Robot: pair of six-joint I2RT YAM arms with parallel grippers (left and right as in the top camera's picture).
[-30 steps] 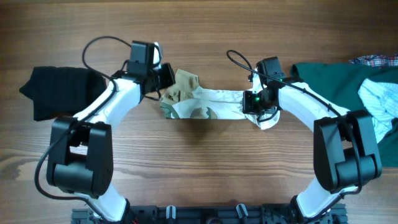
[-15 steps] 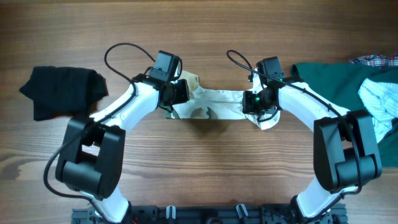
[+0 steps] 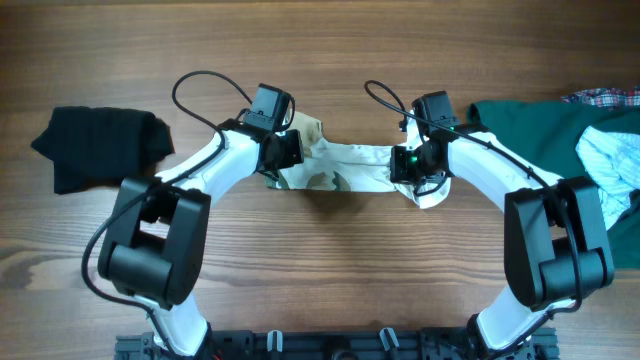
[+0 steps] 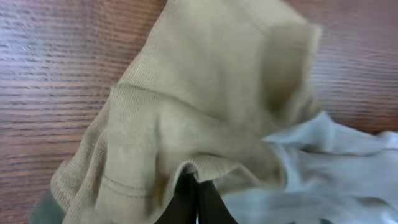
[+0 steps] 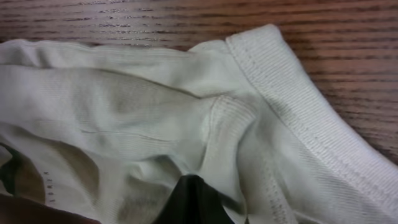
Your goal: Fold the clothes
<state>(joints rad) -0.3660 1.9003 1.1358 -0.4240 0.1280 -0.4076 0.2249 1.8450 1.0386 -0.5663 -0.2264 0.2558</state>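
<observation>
Cream garment [image 3: 350, 160] stretched between inward-bent arms; left jaws, right jaws clamped tight on its ends.

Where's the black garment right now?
Overhead view: the black garment lies at the table's far left side, beyond the left hand, apart from the cream garment.

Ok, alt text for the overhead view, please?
The left gripper and right gripper hold opposite ends of a cream garment with tan and olive patches on a wooden table. A black garment lies far left; a green garment, striped garment and plaid garment lie far right.
</observation>
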